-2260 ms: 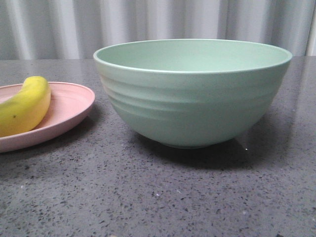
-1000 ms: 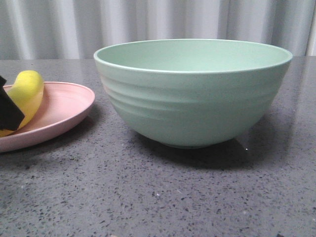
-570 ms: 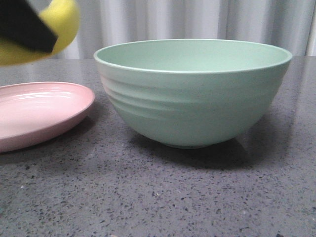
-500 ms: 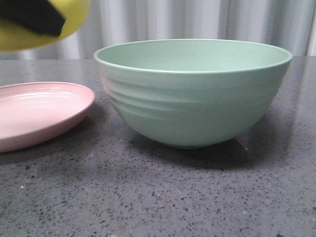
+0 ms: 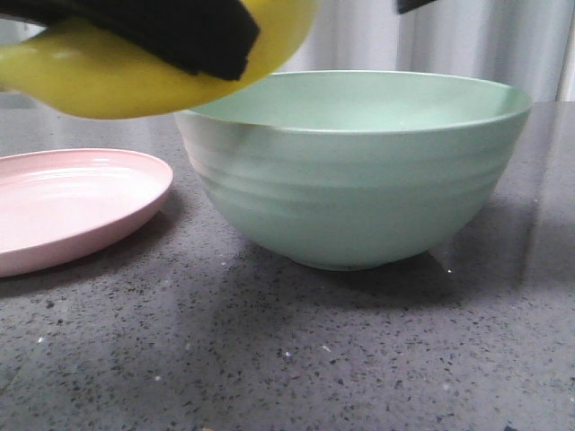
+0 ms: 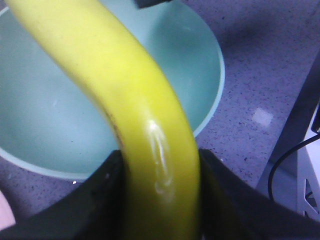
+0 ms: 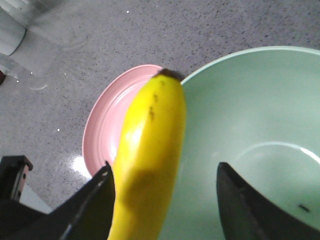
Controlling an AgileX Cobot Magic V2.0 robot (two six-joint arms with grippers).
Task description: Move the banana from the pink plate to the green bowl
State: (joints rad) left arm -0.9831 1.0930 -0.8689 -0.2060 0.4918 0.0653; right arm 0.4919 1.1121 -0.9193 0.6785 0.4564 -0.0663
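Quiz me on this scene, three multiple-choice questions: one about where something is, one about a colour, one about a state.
1. Where is the banana?
A. lying on the table
B. held in the air over the green bowl
C. lying in a cup

2. What colour is the plate?
A. pink
B. blue
C. white

3. The left fingers are
A. wide open
B. shut on the banana
C. out of view

Answers: B, the left wrist view shows the bowl under the banana; A, the front view shows it pale pink; B, both fingers press the banana's sides.
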